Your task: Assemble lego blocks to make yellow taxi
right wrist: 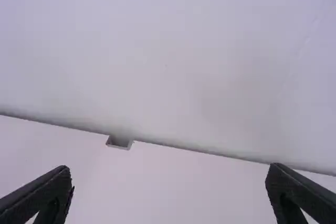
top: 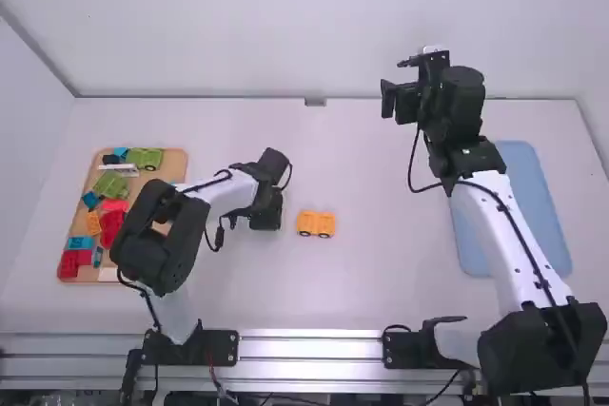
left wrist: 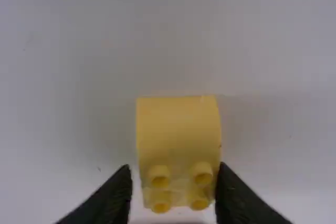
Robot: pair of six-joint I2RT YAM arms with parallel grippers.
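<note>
My left gripper [top: 266, 214] is low over the table, left of an orange-yellow block with wheels [top: 316, 223]. In the left wrist view a yellow piece [left wrist: 178, 129] with a smooth rounded part and several studs is between the fingers of my left gripper [left wrist: 174, 177]. The right-hand finger stands right by its side, and a narrow gap shows at the other side; the fingers are partly open. Out over the back of the table, right of the middle, is my right gripper [top: 392, 100]; its fingers stand wide apart with nothing between them in the right wrist view [right wrist: 170, 182].
A wooden tray [top: 173, 166] of mixed coloured blocks is at the left, partly beneath the left arm. A blue tray [top: 521, 187] lies at the right beside the right arm. A small metal bracket [right wrist: 119, 142] sits at the table's back edge.
</note>
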